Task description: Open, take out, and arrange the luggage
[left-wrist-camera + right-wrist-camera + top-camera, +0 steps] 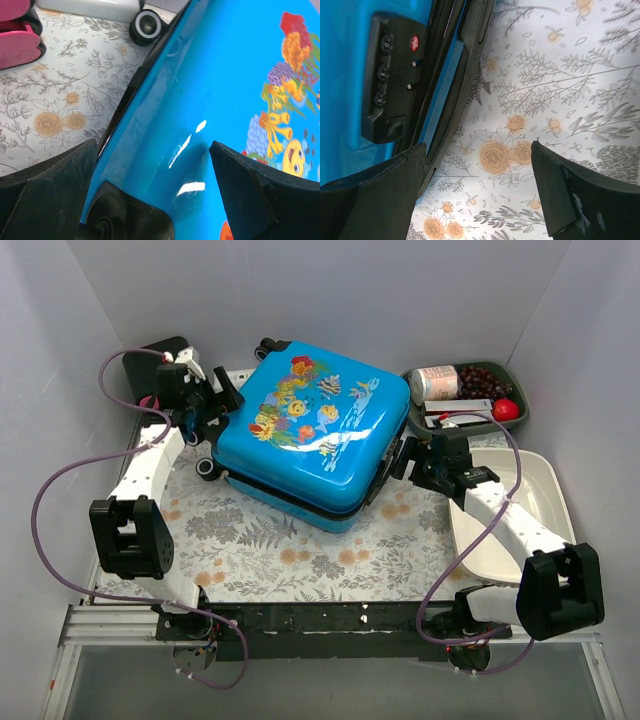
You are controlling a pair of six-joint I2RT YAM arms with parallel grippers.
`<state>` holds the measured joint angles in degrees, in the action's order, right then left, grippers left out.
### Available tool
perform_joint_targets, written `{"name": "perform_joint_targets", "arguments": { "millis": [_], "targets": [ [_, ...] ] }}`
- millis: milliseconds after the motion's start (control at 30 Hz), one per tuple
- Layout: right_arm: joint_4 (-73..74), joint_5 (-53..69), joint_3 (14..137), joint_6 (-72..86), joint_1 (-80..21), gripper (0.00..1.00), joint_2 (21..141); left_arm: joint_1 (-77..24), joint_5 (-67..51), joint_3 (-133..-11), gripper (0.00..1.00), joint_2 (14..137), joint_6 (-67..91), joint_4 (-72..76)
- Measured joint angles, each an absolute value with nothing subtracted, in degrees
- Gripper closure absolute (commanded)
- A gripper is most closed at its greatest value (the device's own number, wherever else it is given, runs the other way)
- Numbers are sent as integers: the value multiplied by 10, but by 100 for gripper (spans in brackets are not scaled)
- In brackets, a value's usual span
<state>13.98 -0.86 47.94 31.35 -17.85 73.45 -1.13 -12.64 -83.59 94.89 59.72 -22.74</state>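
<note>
The luggage [310,435] lies shut in the middle of the floral surface [300,550], fish print facing up, turned a little askew. The left end effector [152,155] sits at its 9 o'clock corner, fingers spread wide across the blue edge near a black wheel [146,22]. One finger is over the glossy top and the other over the seam side, and I can't tell whether either is touching.

Over at 3 o'clock, the right end effector [475,150] is also spread wide and holding nothing. It's just beside the side that carries the combination lock [390,85], with one finger by the black trim and the other above the cloth.

Now, how will this case handle? It looks rigid, slick and bulky. That polished shell gives the fingers nothing to bite on, and pinching the curved face will probably just slide off. The better bets are the dark seam lip, a zipper pull if one can be found, or the recess along the trim. One side should brace the case while the other lifts the lid. It's likely weighty for these arms, so go slowly.
</note>
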Motion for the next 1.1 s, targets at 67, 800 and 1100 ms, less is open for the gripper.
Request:
{"name": "perform_joint_targets", "arguments": {
  "millis": [67, 800, 1100],
  "targets": [
    [144, -8, 484, 302, -166, 7, 725, -9, -145, -794, 9, 922, 587, -194],
    [96, 328, 513, 291, -15, 5, 723, -35, -166, -564, 2, 630, 710, -295],
    [-6, 397, 537, 348, -7, 6, 826, -35, -121, -637, 2, 729, 752, -295]
  ]
}}
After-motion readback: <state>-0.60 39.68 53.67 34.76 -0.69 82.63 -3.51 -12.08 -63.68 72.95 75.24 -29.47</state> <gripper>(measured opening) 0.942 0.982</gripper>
